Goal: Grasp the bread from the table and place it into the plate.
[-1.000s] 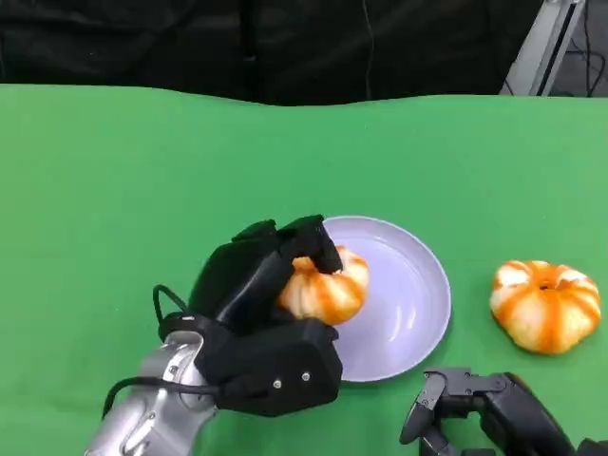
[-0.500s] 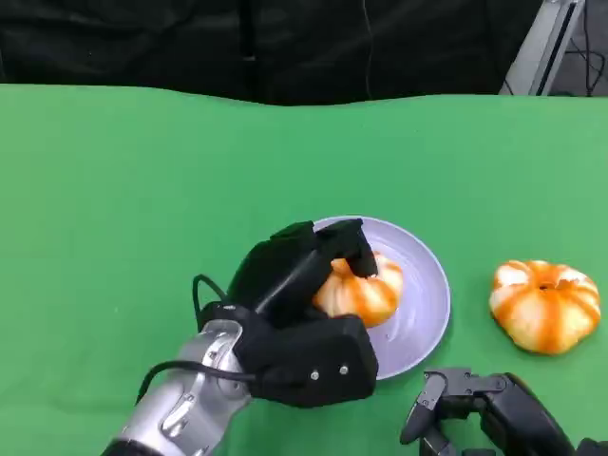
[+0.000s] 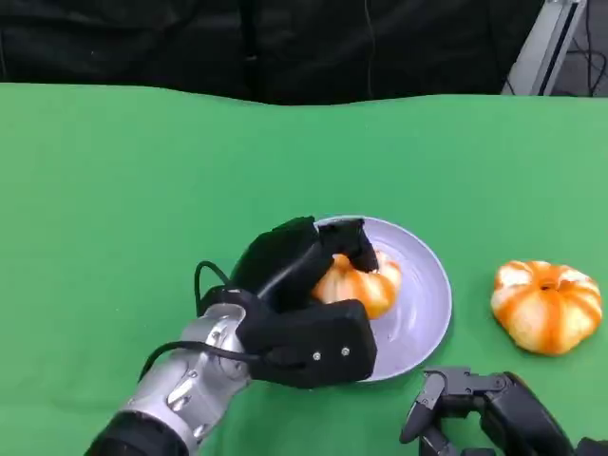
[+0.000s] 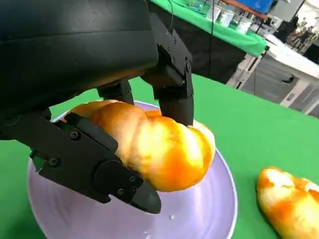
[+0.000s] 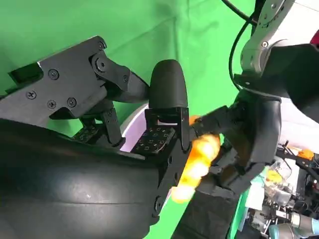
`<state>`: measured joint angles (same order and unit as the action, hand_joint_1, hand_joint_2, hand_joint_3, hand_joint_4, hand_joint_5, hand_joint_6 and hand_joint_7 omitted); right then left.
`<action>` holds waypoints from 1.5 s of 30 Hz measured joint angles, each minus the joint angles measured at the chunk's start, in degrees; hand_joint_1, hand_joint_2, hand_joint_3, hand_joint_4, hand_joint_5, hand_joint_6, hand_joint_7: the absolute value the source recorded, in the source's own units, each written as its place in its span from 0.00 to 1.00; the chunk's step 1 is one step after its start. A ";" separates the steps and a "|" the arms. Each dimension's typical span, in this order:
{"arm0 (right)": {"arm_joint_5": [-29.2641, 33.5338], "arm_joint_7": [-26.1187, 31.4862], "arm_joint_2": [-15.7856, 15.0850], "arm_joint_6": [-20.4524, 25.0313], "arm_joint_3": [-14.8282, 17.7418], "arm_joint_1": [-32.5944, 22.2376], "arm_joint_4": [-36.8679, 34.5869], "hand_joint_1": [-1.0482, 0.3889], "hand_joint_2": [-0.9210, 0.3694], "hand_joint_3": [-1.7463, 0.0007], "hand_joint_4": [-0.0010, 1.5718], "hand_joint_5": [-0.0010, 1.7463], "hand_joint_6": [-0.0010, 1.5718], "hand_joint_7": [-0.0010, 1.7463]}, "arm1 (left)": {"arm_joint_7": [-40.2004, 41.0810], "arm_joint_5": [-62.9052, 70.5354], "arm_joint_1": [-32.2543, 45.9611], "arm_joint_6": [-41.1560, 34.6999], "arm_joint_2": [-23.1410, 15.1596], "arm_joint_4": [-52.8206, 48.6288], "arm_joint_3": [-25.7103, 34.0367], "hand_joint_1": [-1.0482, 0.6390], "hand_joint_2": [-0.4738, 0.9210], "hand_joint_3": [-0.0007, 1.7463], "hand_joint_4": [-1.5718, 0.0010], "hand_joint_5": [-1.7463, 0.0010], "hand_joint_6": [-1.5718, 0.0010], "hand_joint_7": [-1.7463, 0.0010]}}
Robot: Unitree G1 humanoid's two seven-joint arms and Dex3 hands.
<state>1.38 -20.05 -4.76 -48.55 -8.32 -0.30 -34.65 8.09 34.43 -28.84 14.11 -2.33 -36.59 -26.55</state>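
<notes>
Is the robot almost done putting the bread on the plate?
Nearly. The picking up is done: the left hand grips one bread over the purple plate. Letting go is left, since its fingers are closed on the bread. A second bread sits on the table beside the plate. The right hand holds nothing.

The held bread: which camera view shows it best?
The left wrist view: the bread looms large between the left hand's fingers, above the plate. The head view shows it small, half hidden; the right wrist view, a blurred orange patch.
</notes>
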 measured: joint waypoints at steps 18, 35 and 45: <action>0.01 0.48 0.00 0.02 -0.33 -0.07 0.01 0.62 0.24 0.46 0.51 0.85 0.56 0.63 | -21.57 -14.06 -2.64 2.25 -0.93 -5.11 4.47 0.04 1.00 0.47 0.84 1.00 0.87 1.00; 0.02 0.55 0.01 -0.02 -0.40 -0.02 -0.03 0.63 0.24 0.45 0.51 0.84 0.55 0.64 | -24.45 -19.09 -1.29 4.53 -0.81 -3.30 8.21 0.06 1.00 0.46 0.85 0.99 0.86 0.99; 0.07 0.66 0.03 -0.10 -0.45 0.11 -0.15 0.64 0.24 0.45 0.51 0.84 0.55 0.64 | -22.58 -30.36 5.48 7.92 3.45 -0.38 15.88 0.13 1.00 0.43 0.80 0.98 0.82 0.98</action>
<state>1.45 -19.38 -4.73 -48.65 -8.77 -0.18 -34.80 -14.49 4.06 -23.35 22.03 1.13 -36.97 -10.66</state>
